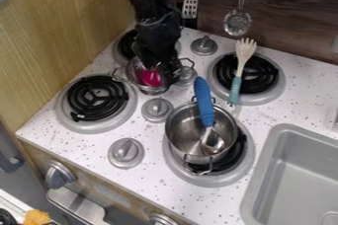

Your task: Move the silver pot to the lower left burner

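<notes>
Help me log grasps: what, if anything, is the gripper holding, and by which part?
The gripper is at the small silver pot's right side in view; whether it grips there cannot be told.

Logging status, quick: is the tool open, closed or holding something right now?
Tool: at the small pot; open, closed or gripping can't be told.

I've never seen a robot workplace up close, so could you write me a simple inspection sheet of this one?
Surface: speckled white stove top.
Job's things: small silver pot with a red item inside; larger silver pot at lower right; lower left burner.
Clutter: blue-handled utensil in the larger pot; teal-handled fork across the upper right burner.
Claw: at the small pot.
Cables: nothing seen.
Surroundings: grey sink, hanging strainer.
</notes>
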Robot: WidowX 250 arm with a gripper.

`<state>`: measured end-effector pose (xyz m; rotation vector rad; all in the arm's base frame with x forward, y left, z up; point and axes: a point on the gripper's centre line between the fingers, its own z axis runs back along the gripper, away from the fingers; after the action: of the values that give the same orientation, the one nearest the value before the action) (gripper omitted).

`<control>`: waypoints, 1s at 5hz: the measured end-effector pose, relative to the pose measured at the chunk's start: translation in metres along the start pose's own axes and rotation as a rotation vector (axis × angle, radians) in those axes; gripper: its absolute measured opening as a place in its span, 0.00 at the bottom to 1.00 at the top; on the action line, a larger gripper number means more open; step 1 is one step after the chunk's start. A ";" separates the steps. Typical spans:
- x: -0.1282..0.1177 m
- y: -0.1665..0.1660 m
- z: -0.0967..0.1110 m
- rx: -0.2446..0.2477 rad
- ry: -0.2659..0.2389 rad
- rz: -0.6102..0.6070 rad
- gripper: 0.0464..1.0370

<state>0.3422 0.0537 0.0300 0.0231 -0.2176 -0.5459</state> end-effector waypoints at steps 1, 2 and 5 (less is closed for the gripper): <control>0.003 0.002 -0.011 0.013 -0.053 -0.113 0.96; -0.008 0.004 -0.028 -0.004 -0.069 -0.132 0.96; -0.012 0.008 -0.047 0.000 -0.098 -0.160 0.94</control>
<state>0.3463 0.0650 -0.0180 0.0139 -0.3136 -0.7068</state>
